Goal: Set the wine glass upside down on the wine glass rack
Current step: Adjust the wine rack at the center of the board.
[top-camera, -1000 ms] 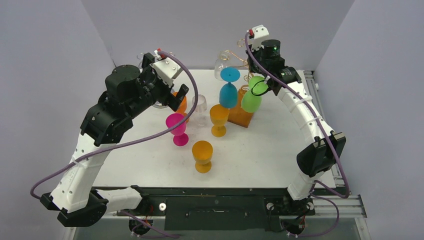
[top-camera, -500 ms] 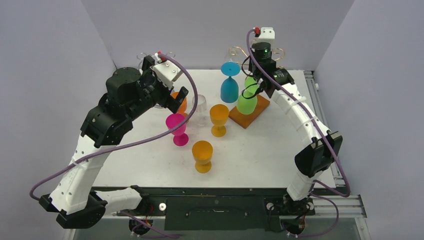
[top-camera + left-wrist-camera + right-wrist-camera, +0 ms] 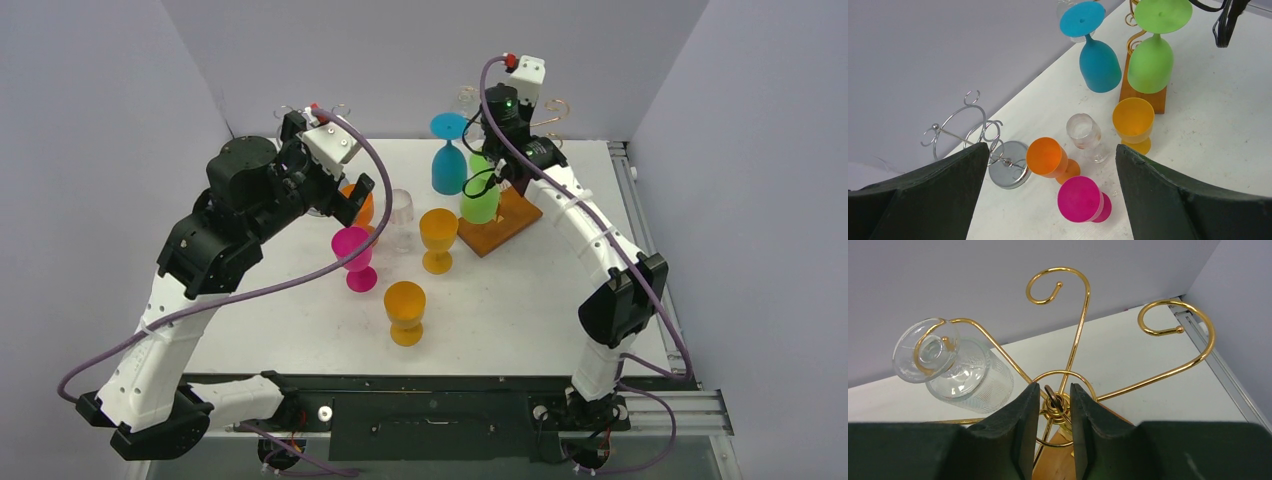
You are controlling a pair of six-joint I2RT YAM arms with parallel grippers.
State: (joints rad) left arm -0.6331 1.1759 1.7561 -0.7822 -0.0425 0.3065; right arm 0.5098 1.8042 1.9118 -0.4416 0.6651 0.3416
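Note:
The gold wire rack [image 3: 1075, 325] stands on a wooden base [image 3: 500, 225] at the back of the table. My right gripper [image 3: 1055, 390] is opening around the ring at the rack's top centre [image 3: 492, 135]. A blue glass [image 3: 450, 165], a green glass [image 3: 480, 200] and a clear glass [image 3: 968, 372] hang upside down on its arms. Two arms on the right are bare. My left gripper [image 3: 1051, 150] is open and empty, high above a pink glass [image 3: 1078, 199], an orange glass [image 3: 1047, 156] and a clear glass [image 3: 1084, 131] standing upright.
A yellow-orange glass [image 3: 438, 235] stands just left of the wooden base. Another orange glass [image 3: 404, 305] stands nearer the front. A silver wire rack [image 3: 1008, 170] with a round base stands at the back left, under my left arm.
My right gripper has turned the gold rack. The wooden base has rotated, and the hanging blue and green glasses have swung left. My left arm has barely moved.

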